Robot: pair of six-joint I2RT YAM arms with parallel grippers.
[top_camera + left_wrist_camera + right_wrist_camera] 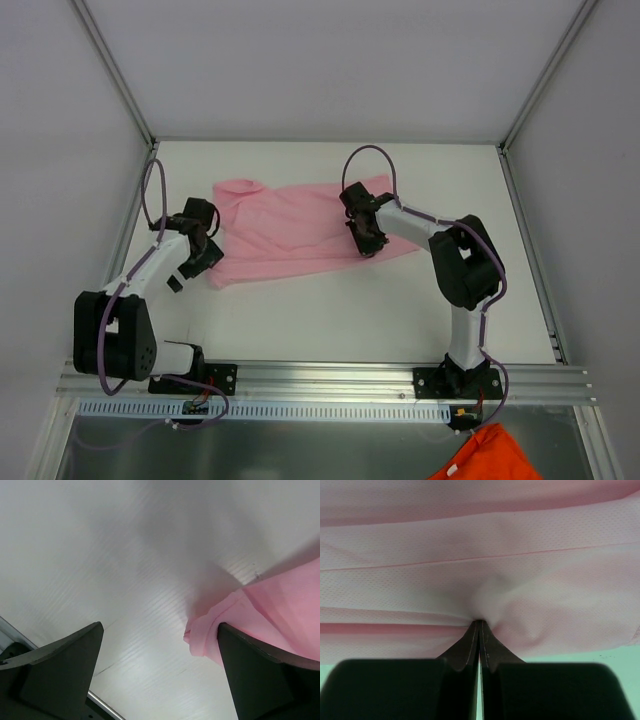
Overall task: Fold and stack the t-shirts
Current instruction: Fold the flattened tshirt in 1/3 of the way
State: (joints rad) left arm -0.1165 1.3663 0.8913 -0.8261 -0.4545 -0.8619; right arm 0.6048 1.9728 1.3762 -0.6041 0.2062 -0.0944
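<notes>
Looking down from above, I see the pink t-shirt [290, 235] lying crumpled lengthwise across the far half of the table [330, 320], with a lump at its far left corner. My left claw [200, 240] sits at the shirt's left edge. My right claw [365, 238] is down on the cloth near its right end. My own arms cover both sets of tips here, and I cannot pick out sleeves or collar. At the bottom edge, below the rail, an orange cloth [490, 455] is cut off, and I cannot say whether it is another shirt.

From my left wrist, that claw is spread wide and grips nothing. A folded hem touches the inner face of one of the fingers [260, 675], and bare table fills the gap. If I close from here I may catch only a sliver of hem, or none.

From my right wrist, the claw is clamped tight on a small pucker of fabric, with creases running into the pinch. It looks like a thin bite, possibly just the top layer, though the view is too close to count layers. If I pull now with the left side unheld, the thin cloth could slip out, or the whole shirt could drag and skew.
</notes>
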